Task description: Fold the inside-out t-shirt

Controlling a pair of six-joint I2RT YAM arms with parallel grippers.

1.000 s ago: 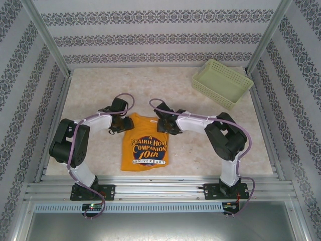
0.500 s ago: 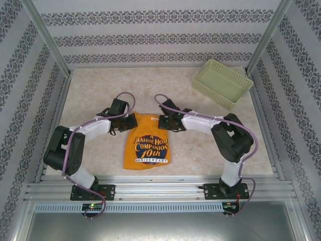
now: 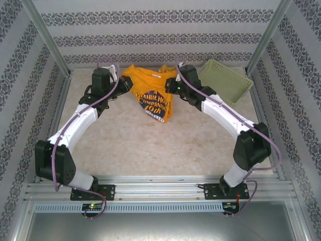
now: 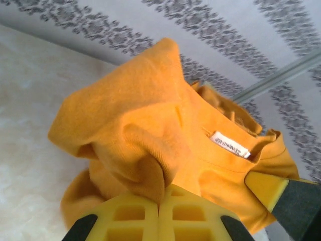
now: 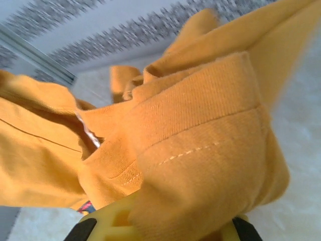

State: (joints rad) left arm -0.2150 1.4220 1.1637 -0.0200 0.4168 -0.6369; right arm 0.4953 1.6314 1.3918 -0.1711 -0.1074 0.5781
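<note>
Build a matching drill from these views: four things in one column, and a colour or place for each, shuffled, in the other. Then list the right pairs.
Column one
1. t-shirt
2. basket
3. neck label
4. table

Column two
A. pale green, at the far right corner
B. white, sewn inside the collar
C. orange, hanging from both arms' jaws
D. beige marbled surface

Pairs: 1-C, 2-A, 3-B, 4-D
</note>
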